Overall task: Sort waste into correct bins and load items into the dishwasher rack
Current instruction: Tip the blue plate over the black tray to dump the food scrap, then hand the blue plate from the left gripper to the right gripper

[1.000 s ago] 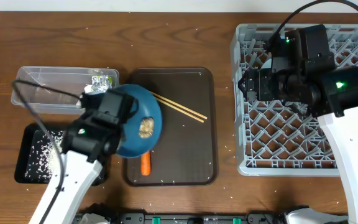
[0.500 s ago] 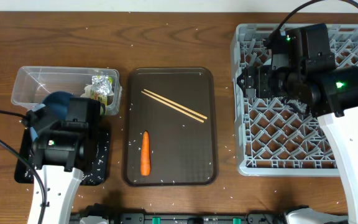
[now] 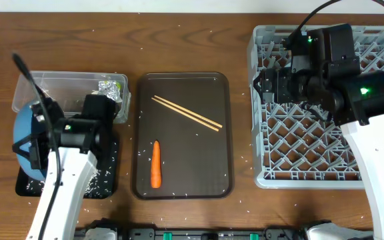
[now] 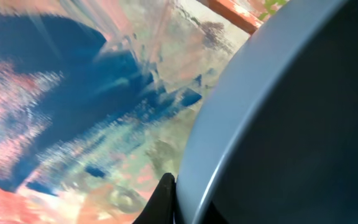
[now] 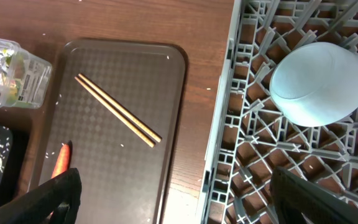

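my left gripper (image 3: 42, 137) is clamped on the rim of the blue plate (image 3: 23, 137). in the left wrist view one finger (image 4: 165, 194) presses against the plate's edge, and everything behind it is a blur. from overhead the plate shows only as a blue crescent left of my wrist, over the left end of the black tray (image 3: 111, 150), just in front of the clear tub (image 3: 52, 85). white rice (image 3: 99, 177) lies in the black tray, and the yellow-green wrapper (image 3: 112, 90) sits in the tub's right end.

my right gripper (image 5: 185, 202) stands wide with nothing between its fingers, hovering over the left edge of the dishwasher rack (image 3: 312, 157). the light-blue cup (image 5: 319, 84) sits in the rack to the right of that gripper, bottom up as far as i can tell.

on the brown serving tray (image 3: 209, 167) the chopsticks (image 3: 187, 112) lie side by side on a slant — the carrot (image 3: 156, 163) lies apart from them, nearer the front edge.
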